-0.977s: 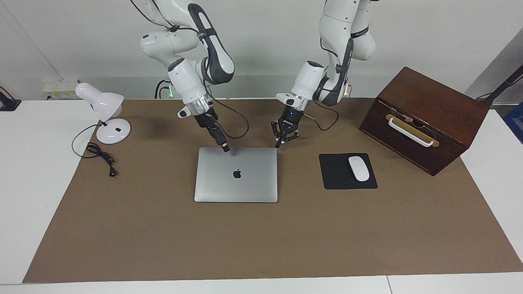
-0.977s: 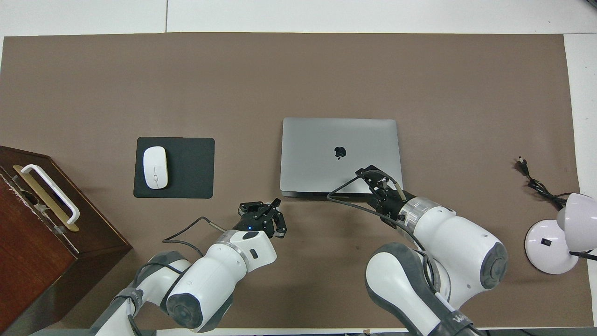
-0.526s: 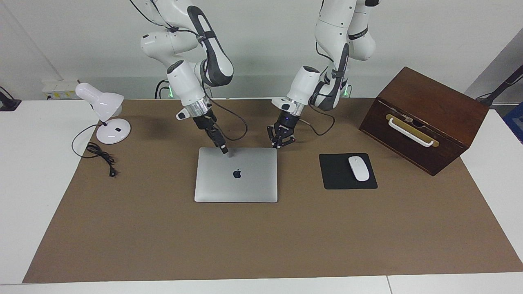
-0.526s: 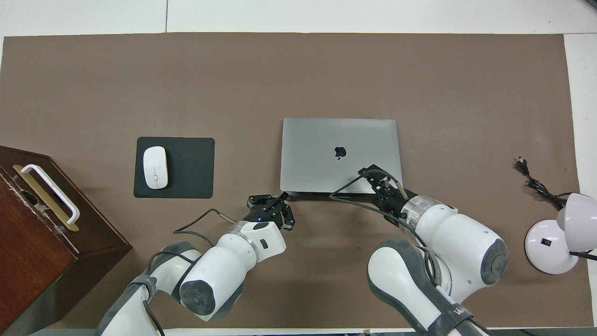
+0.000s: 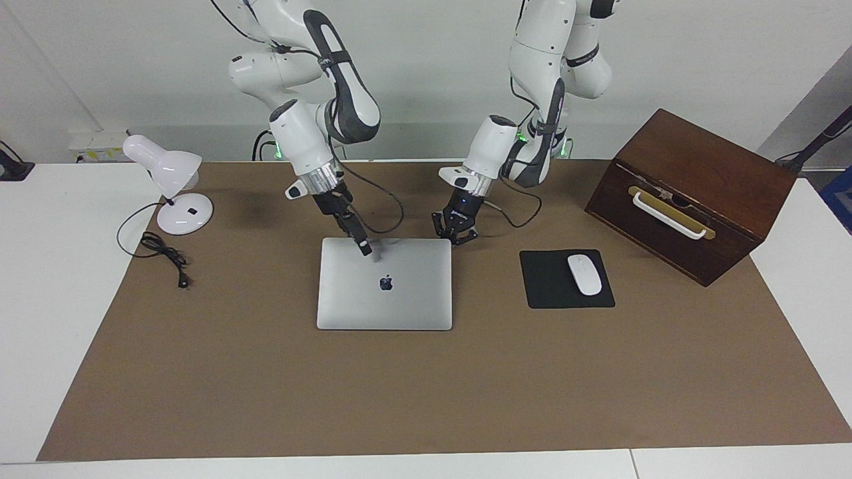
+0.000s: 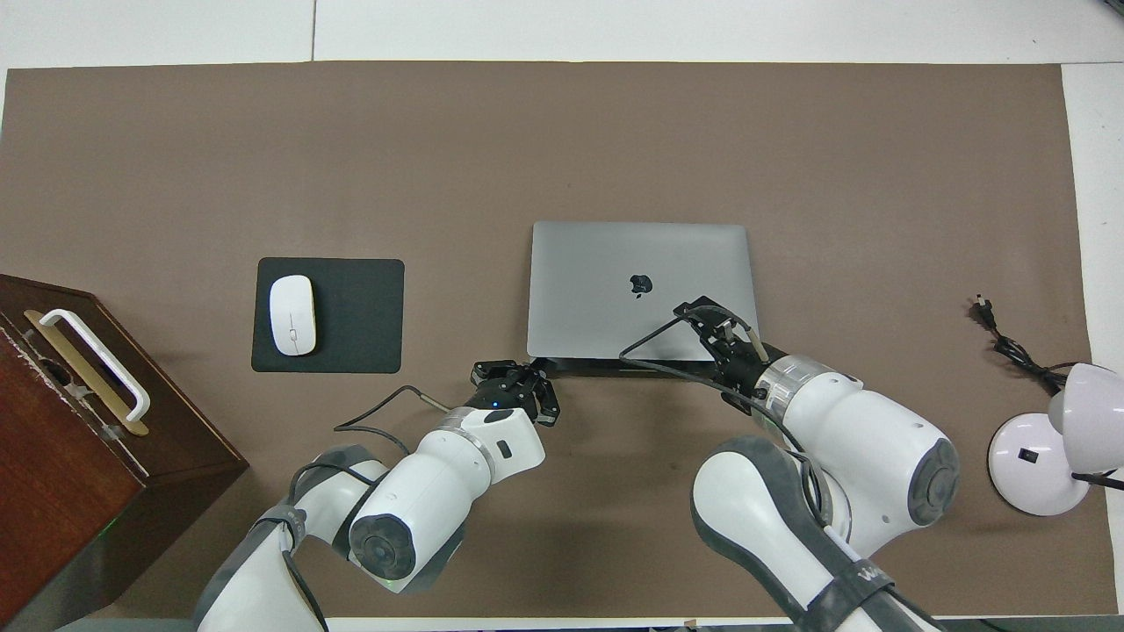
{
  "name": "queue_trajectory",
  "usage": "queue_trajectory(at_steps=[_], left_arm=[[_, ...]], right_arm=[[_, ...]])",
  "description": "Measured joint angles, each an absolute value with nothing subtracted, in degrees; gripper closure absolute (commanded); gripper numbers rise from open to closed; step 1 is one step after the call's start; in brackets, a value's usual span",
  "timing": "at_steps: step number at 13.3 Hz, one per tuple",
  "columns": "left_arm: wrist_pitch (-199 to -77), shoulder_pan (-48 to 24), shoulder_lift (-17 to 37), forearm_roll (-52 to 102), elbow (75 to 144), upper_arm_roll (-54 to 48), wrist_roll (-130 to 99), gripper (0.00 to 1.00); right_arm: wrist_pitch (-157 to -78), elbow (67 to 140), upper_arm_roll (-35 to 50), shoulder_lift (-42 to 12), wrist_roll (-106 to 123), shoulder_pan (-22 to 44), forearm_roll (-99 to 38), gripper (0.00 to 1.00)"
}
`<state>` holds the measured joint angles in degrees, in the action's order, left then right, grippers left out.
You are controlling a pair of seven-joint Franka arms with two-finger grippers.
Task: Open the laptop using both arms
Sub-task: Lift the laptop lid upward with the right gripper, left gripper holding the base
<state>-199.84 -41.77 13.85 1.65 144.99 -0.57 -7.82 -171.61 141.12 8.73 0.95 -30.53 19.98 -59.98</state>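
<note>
The laptop (image 5: 385,287) lies near the middle of the surface (image 5: 426,386), with a black mouse pad (image 5: 549,293) beside it toward the left arm's end. Its lid looks just raised along the edge nearer the robots, where the overhead view shows a dark gap, so the opening step appears to be starting.

The left gripper (image 5: 454,234) is down at the corner of that raised edge, its fingertips together and holding nothing. Its arm slopes down steeply from its base, wrist tilted toward the laptop.

The right gripper (image 5: 364,249) holds its tip well above the lid near the same edge, between the logo and the edge. Whether its fingers are apart or together cannot be told. Its forearm leans in at a slant.

The next move probably calls for one gripper to hold the base flat while the other lifts the lid away from the robots, slowly enough that the laptop does not slide.
</note>
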Motion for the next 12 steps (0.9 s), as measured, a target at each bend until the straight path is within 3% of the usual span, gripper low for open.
queue_trajectory(at_steps=[12], left_arm=[[-199.9,-41.8,14.0,1.6,144.9,-0.5,-6.9,1.00]], right_arm=[[-171.6,128.5,9.0,-4.3,-23.6,19.9,-60.0,0.00]])
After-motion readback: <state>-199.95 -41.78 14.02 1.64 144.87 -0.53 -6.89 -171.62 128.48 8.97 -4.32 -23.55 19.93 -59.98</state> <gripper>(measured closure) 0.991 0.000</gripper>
